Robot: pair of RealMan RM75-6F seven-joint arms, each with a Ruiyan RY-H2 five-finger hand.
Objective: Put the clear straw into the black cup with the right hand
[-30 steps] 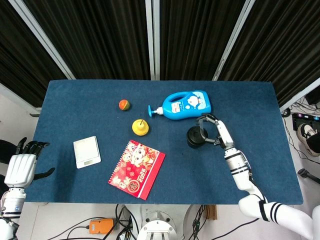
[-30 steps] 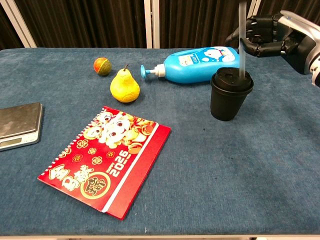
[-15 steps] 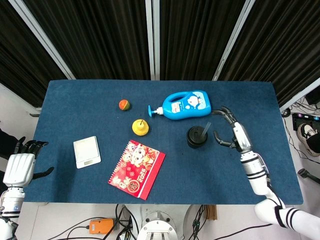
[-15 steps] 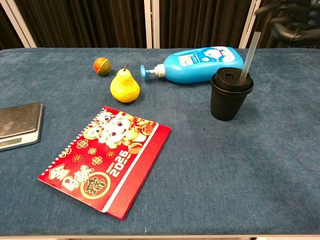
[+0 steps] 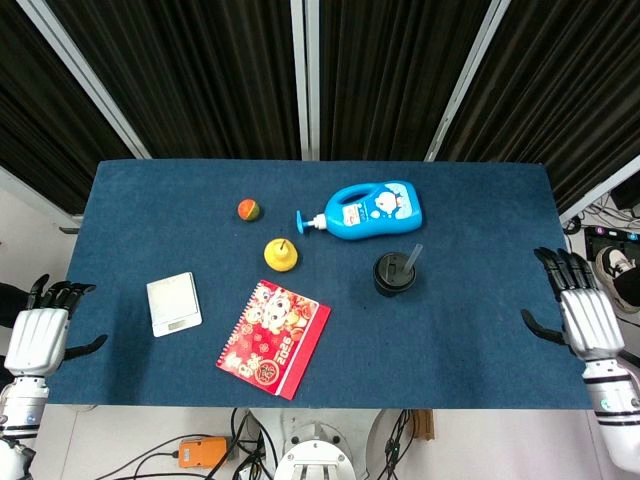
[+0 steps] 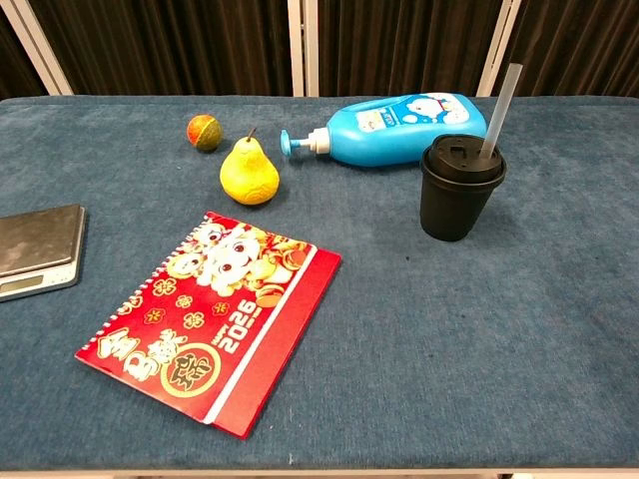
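Observation:
The black lidded cup [image 5: 392, 274] [image 6: 460, 190] stands right of centre on the blue table. The clear straw [image 5: 411, 258] [image 6: 500, 108] sticks out of its lid, leaning to the right, with nothing holding it. My right hand [image 5: 588, 318] hangs off the table's right edge, far from the cup, fingers spread and empty. My left hand [image 5: 40, 338] sits off the left edge, open as well. Neither hand shows in the chest view.
A blue lotion bottle [image 5: 369, 210] lies just behind the cup. A yellow pear [image 5: 280, 255], a small orange-green fruit [image 5: 249, 209], a red 2026 calendar [image 5: 273, 337] and a grey scale [image 5: 173, 303] lie to the left.
My right hand let go of the straw, which now leans in the cup, and drew back to the right, off the table edge. The left hand barely moved.

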